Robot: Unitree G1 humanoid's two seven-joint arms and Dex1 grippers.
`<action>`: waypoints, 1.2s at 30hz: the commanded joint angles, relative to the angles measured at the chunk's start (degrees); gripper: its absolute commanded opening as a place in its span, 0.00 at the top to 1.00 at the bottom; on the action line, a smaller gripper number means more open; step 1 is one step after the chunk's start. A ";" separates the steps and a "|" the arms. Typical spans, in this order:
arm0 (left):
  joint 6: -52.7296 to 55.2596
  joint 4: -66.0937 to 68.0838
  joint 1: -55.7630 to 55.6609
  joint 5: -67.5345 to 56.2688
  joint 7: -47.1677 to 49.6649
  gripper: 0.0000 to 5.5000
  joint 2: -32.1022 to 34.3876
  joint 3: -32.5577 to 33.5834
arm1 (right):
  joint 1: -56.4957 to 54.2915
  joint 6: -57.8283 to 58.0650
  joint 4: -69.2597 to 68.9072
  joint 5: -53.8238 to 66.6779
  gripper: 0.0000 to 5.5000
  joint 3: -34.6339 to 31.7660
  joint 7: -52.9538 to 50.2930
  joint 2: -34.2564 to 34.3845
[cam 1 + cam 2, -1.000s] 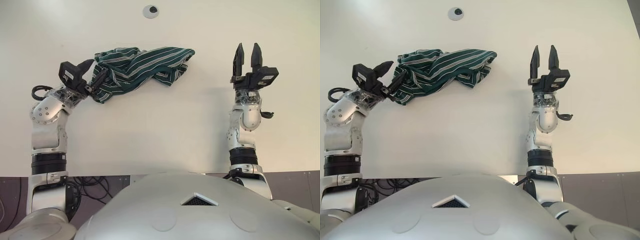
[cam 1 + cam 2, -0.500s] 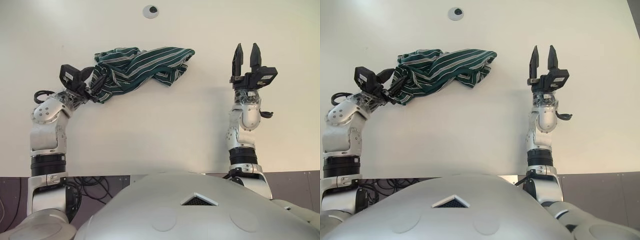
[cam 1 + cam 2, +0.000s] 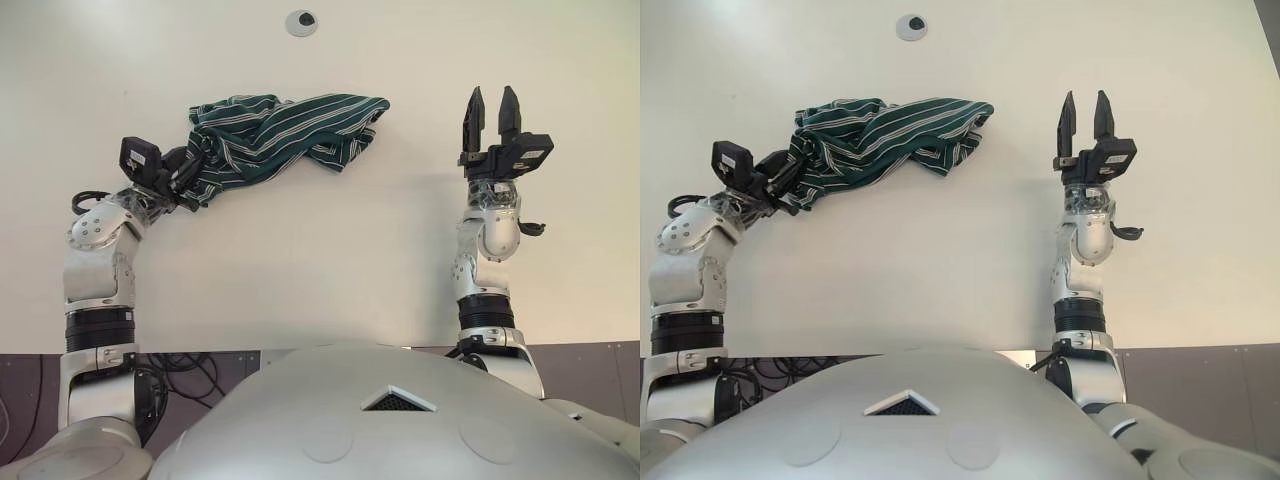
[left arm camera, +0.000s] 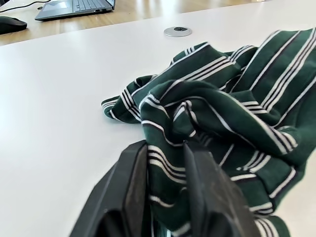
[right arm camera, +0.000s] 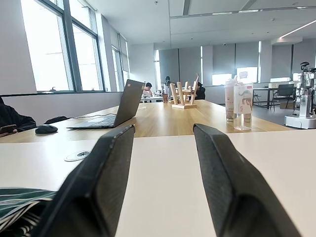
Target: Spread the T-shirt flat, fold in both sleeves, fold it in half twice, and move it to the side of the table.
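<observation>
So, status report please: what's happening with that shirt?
Left gripper shut on crumpled T-shirt. Right gripper open, held apart. Round grommet beyond it, not obstructing.

Dark green, white-striped T-shirt [image 3: 285, 125] on white table [image 3: 300, 260]

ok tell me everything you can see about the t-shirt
The T-shirt is soft-looking dark green fabric with thin white stripes in groups. It is not spread flat: it lies bunched and twisted in a long crumpled heap on the white table, toward the robot's left and far from its body. The left gripper pinches a fold at its left end. Nothing else touches it.
</observation>
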 commanded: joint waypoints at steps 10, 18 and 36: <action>-0.74 -2.75 0.03 -0.27 -0.61 1.00 -0.61 0.58 | -0.53 0.21 -0.16 -0.24 0.61 0.30 0.00 0.44; -36.98 0.56 -9.51 6.86 0.03 1.00 -1.69 2.68 | -2.24 -1.40 -0.90 -4.42 0.61 -0.31 -1.58 -2.33; -46.53 2.43 -25.32 21.23 12.16 1.00 3.48 1.82 | -4.85 -4.75 -3.55 -4.89 0.61 13.87 17.79 -6.76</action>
